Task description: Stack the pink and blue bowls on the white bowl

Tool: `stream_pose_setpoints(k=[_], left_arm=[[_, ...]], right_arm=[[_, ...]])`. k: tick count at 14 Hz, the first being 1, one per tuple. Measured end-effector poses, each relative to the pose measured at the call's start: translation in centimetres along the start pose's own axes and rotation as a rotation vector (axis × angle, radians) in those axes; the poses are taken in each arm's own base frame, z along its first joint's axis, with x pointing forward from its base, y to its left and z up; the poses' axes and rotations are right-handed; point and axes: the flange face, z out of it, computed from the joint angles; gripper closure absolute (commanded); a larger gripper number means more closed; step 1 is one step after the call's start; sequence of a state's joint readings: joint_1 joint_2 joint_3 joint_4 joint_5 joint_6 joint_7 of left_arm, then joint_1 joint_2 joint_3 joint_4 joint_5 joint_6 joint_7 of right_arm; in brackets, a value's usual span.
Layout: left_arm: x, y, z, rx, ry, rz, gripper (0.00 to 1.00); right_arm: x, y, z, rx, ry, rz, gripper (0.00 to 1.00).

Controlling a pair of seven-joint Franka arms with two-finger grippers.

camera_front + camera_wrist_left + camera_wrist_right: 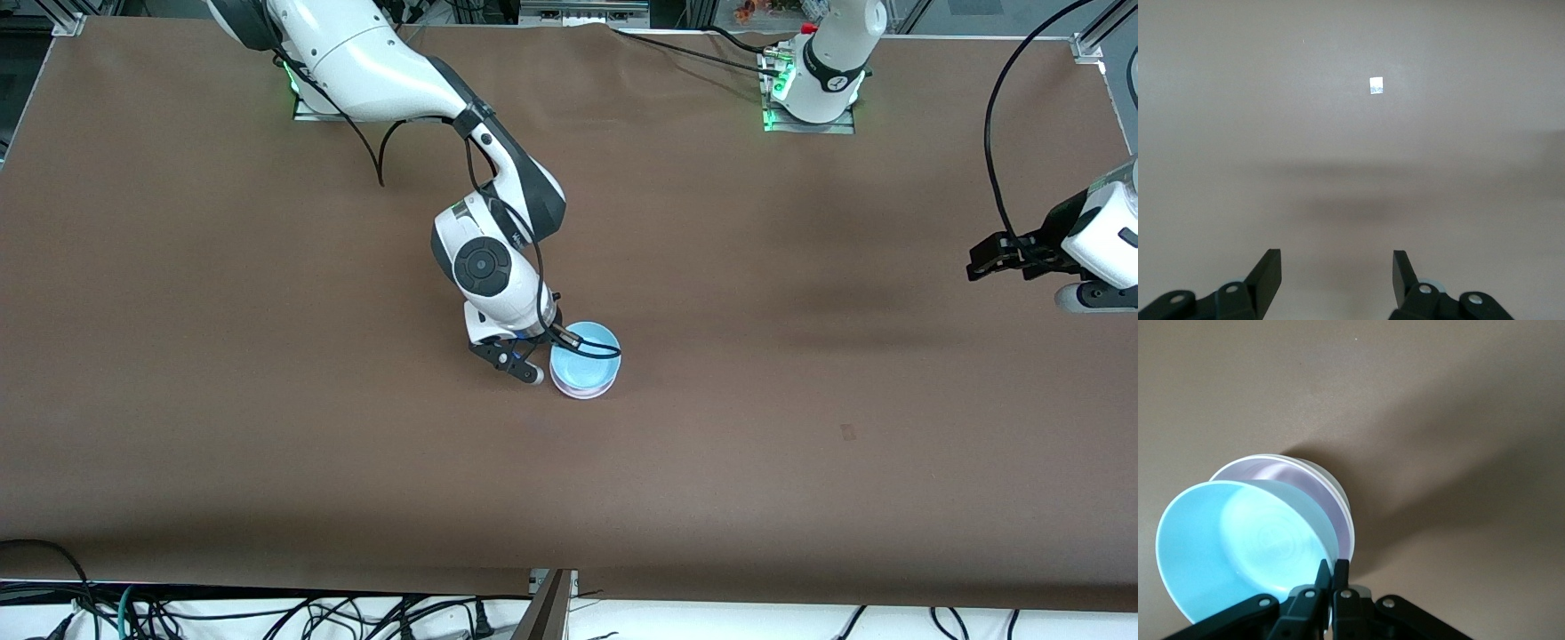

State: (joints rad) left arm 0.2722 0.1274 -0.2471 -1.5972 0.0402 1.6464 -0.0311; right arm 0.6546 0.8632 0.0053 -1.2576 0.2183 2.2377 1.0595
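The light blue bowl sits tilted on top of the pale pink bowl near the middle of the table. The pink bowl is nested in the white bowl, of which only a thin rim shows. My right gripper is shut on the blue bowl's rim, on the side toward the right arm's end. My left gripper hangs open over bare table at the left arm's end, with nothing between its fingers.
A small white tape square lies on the brown table cover under the left gripper's view. Both arm bases stand along the table's farthest edge. Cables run below the nearest edge.
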Motion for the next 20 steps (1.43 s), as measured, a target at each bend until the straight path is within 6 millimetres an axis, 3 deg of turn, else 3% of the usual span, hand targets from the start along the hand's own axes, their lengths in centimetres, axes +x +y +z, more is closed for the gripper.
stream_pose_setpoints(k=[12,13,14,15,16,20], left_arm=[[0.08,-0.24,0.32,-0.001,-0.005,-0.004,0.21],[0.08,-0.27,0.37,-0.001,-0.006,-0.004,0.21],[0.07,-0.3,0.4,-0.001,-0.006,-0.005,0.21],[0.07,-0.33,0.43,-0.001,-0.007,-0.005,0.21],[0.07,-0.34,0.46,-0.001,-0.007,-0.005,0.21],[0.06,-0.43,0.48,-0.001,-0.008,-0.007,0.21]], right_arm=[[0.24,0.08,0.41,0.004,0.006,0.0,1.0],[0.26,0.09,0.4,0.004,0.007,-0.001,0.9],[0.28,0.1,0.4,0.004,0.007,0.0,0.62],[0.31,0.11,0.41,0.004,0.007,0.0,0.26],[0.35,0.13,0.4,0.004,0.008,0.0,0.0],[0.87,-0.07,-0.31,0.018,0.019,0.005,0.0]])
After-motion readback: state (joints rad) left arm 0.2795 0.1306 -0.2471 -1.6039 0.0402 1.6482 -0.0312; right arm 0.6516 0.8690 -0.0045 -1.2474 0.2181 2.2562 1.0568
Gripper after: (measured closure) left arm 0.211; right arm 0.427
